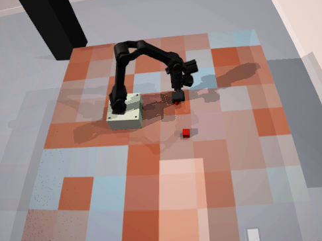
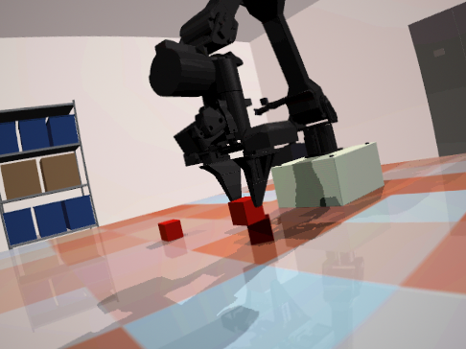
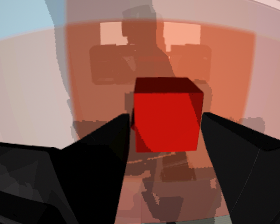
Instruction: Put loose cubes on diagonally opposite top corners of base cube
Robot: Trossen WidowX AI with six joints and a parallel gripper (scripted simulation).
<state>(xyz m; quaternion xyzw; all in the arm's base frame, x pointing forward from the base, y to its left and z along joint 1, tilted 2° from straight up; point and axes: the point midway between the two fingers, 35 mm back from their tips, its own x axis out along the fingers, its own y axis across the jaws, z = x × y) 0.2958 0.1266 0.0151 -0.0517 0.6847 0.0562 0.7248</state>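
A red cube [image 2: 246,212] [image 3: 167,122] is between the fingers of my gripper [image 2: 246,202] [image 3: 166,121]. The fingers stand slightly apart from its sides in the wrist view, so the gripper is open around it. The cube looks level and overlaps a top corner of the dark, shadowed base cube [image 2: 261,230]; contact between them is hard to make out. Most of the base cube is hidden in the wrist view. In the top view only a bit of red shows under the gripper. The other loose red cube [image 1: 186,133] [image 2: 171,230] lies apart on the floor.
The arm stands on a pale green box [image 1: 124,123] [image 2: 309,186], beside the cubes. A black pillar [image 1: 53,22] stands at the far left in the top view. A shelf [image 2: 40,152] with blue and brown boxes is in the background of the exterior view.
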